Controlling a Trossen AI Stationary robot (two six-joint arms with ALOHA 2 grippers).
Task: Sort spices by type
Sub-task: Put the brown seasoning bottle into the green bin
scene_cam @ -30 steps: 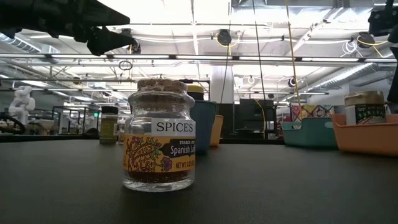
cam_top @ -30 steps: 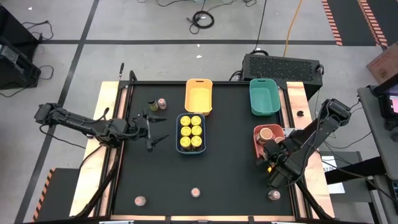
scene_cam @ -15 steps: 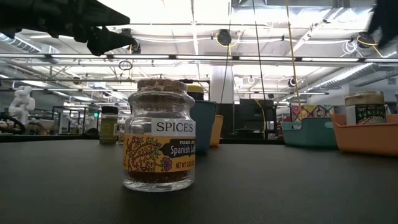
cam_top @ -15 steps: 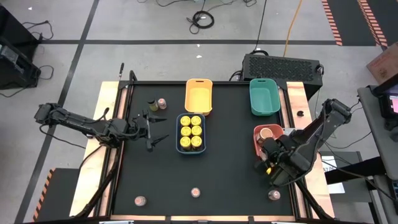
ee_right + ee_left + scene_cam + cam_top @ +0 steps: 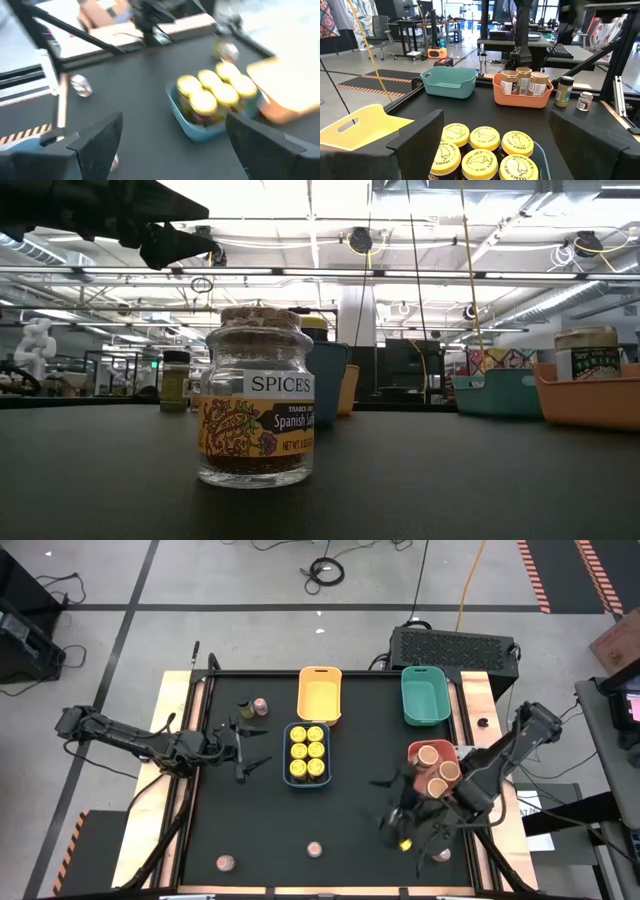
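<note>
the right gripper (image 5: 400, 830) hangs over the near right part of the black table (image 5: 350, 790), its fingers spread wide with nothing between them; just beyond it the red rectangular plastic tray (image 5: 417, 752) carries three peach-topped spice tubs (image 5: 438, 767); the blue rectangular plastic tray (image 5: 307, 753) at the table's middle is packed with six yellow-lidded spice jars (image 5: 307, 749); the yellow rectangular plastic tray (image 5: 320, 693) and the green rectangular plastic tray (image 5: 425, 694) at the far edge hold nothing that shows.

unsorted spices: a dark-lidded jar (image 5: 245, 709) and a pinkish-brown-lidded jar (image 5: 261, 705) stand close together at the far left; three more pinkish-brown-lidded jars wait along the near edge, one at near left (image 5: 225, 863), one at near middle (image 5: 314, 851), one at near right (image 5: 440, 855) just beside the right arm.

the left gripper (image 5: 250, 748) waits left of the blue tray, fingers wide apart and holding nothing.

risks, as i judge them: the near-right jar sits so close to the right arm that a low sweep could knock it over or off the edge; a pinch high on a round glass jar could let it slip or tilt; at the far left, reaching for one jar could topple its close neighbour; a jar of the wrong lid colour could land in a tray.
</note>
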